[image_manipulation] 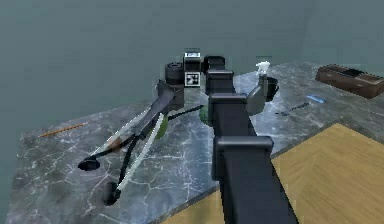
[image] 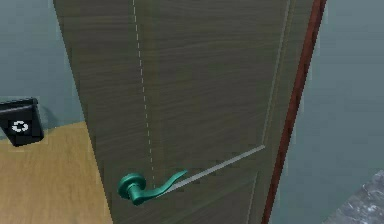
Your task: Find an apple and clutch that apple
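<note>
My arm (image_manipulation: 243, 165) rises from the bottom edge of the arm side view, ending at two white marked squares (image_manipulation: 203, 76). Left of them the gripper's dark body (image_manipulation: 168, 98) sends two thin fingers down-left over a grey marble countertop (image_manipulation: 60, 175). The gripper (image_manipulation: 100, 179) has only bare marble at its far end and holds nothing. A small green patch (image_manipulation: 204, 114) peeks out at the arm's left edge, mostly hidden; its shape is unreadable.
A dark wooden door (image: 200, 90) with a teal lever handle (image: 150, 185) stands close ahead, with a black bin (image: 20, 122) on wooden floor at left. On the countertop lie a thin brownish stick (image_manipulation: 60, 130), a white spray bottle (image_manipulation: 263, 68), a blue pen (image_manipulation: 311, 100) and a brown box (image_manipulation: 350, 78).
</note>
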